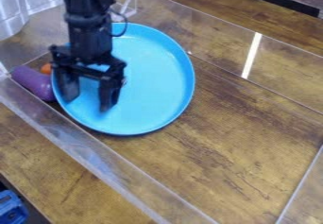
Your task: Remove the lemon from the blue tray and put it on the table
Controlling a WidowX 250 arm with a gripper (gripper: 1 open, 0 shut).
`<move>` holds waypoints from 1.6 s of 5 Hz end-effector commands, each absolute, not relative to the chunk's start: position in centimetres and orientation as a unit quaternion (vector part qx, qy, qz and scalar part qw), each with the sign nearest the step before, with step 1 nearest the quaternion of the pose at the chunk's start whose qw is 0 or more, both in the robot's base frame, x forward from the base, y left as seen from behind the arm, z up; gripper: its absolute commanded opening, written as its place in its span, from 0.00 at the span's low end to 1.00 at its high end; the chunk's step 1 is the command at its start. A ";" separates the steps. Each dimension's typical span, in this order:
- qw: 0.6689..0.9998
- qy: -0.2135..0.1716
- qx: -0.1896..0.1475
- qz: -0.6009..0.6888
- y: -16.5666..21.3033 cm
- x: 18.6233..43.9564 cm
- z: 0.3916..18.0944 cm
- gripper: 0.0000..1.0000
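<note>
Surface: dark wood-plank table (228, 124) under a glossy clear cover, with raised transparent edges and a bright streak of light at about two o'clock.

Tray: the blue tray (158, 86) sits toward ten o'clock on the table, round and shallow; its bare floor fills most of what I can see of it.

Gripper: the black gripper (86, 89) hangs fingers-down over the tray's nine-o'clock side, fingers spread wide and released, nothing between them.

Why so held: I judge it is poised low over the tray to shift it, fingers down inside it.

Lemon: I cannot find it. No yellow shows on the open floor of the tray. It is out of the tray, on the table, most likely behind the arm's dark column near twelve o'clock, but that is a guess.

Eggplant: a purple eggplant (30, 80) lies on the table just beside the tray's rim at nine o'clock, partly screened by the gripper.

Carrot: a small orange speck (47, 69) next to the eggplant may be a carrot; too little shows to be sure.

Hidden or cut off: the arm runs out of the top edge; the tray's far rim is masked by it; whether the fingertips touch the tray floor I cannot tell.

Task standing: done, by my reading.
</note>
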State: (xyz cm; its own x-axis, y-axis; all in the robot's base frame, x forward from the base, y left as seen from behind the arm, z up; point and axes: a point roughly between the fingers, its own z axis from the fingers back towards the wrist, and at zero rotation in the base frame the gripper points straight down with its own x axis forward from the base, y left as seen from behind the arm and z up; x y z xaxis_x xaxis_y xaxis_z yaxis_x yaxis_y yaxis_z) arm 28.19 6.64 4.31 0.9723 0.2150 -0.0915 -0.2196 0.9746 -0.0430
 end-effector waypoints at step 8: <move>0.995 -0.018 -0.029 0.096 2.4 35.6 1.4 1.00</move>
State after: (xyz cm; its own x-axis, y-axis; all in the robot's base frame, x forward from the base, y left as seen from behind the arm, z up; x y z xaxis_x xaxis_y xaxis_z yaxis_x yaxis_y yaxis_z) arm 35.93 2.90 2.78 0.9775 0.2024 0.0596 -0.1984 0.9778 -0.0671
